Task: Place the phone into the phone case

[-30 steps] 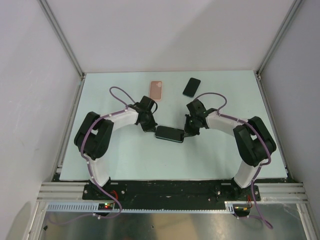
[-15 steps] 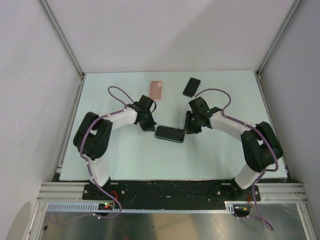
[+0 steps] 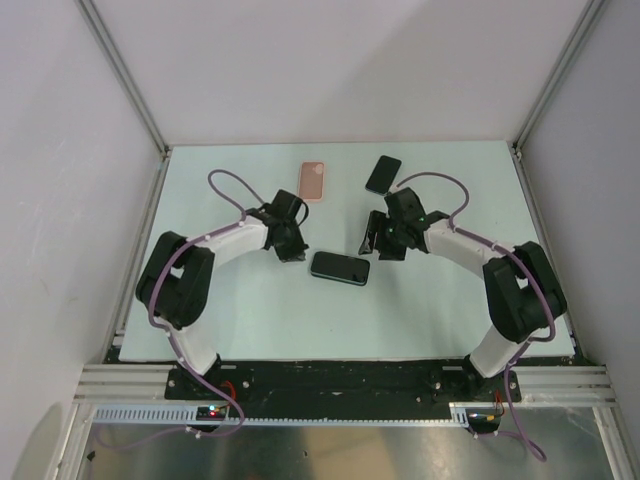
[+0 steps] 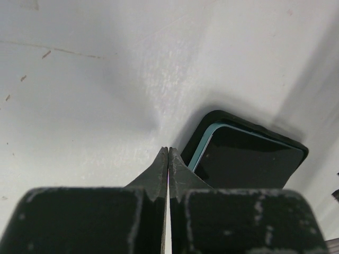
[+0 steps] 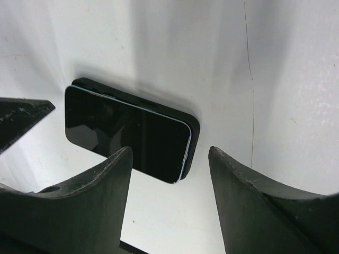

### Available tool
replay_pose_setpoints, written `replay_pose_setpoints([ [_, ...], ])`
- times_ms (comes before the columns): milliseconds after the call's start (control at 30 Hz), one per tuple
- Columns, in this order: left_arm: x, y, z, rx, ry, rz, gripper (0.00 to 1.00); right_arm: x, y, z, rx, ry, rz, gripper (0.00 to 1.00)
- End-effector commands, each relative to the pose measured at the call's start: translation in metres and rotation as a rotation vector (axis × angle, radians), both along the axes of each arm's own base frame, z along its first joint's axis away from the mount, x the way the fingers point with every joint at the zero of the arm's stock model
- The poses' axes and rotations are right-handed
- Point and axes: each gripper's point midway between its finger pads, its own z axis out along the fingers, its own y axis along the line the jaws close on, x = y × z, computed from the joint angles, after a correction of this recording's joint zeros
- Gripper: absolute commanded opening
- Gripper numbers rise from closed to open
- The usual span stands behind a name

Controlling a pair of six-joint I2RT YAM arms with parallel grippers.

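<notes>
The phone [image 5: 127,135] lies on the phone case [image 5: 194,128]; the left gripper [image 3: 291,252], pinched shut, is just beside it. The right gripper [image 3: 373,240] gapes open, empty.

- Phone [image 3: 340,268]: dark, glossy screen facing up, blank; rounded corners, thin light teal edge visible along side.
- Pose: lies flat, long axis roughly left-right in top view, right end tilted slightly toward bottom of frame.
- Place: centre of top view, on pale table [image 3: 260,320].
- Phone case [image 5: 194,138]: black, matte; shows from under phone along only some sides.
- State: phone on top of case, not seated inside, screen above rim; case back touching table.
- No grip on either item.
</notes>
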Motion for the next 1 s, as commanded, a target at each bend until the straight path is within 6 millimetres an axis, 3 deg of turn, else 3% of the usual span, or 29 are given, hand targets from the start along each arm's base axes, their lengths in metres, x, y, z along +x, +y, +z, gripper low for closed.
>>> replay_pose_setpoints([
  [0,-0.008,0.003,0.008,0.032,-0.029,-0.017,0.00,0.008,0.013,0.000,0.085,-0.011,-0.012,0.65],
  [467,-0.010,-0.014,0.008,0.034,-0.024,-0.055,0.00,0.006,0.015,-0.030,0.081,0.064,-0.076,0.67],
  [967,-0.006,-0.031,0.009,0.039,-0.021,-0.079,0.00,0.007,0.024,-0.042,0.092,0.076,-0.085,0.68],
])
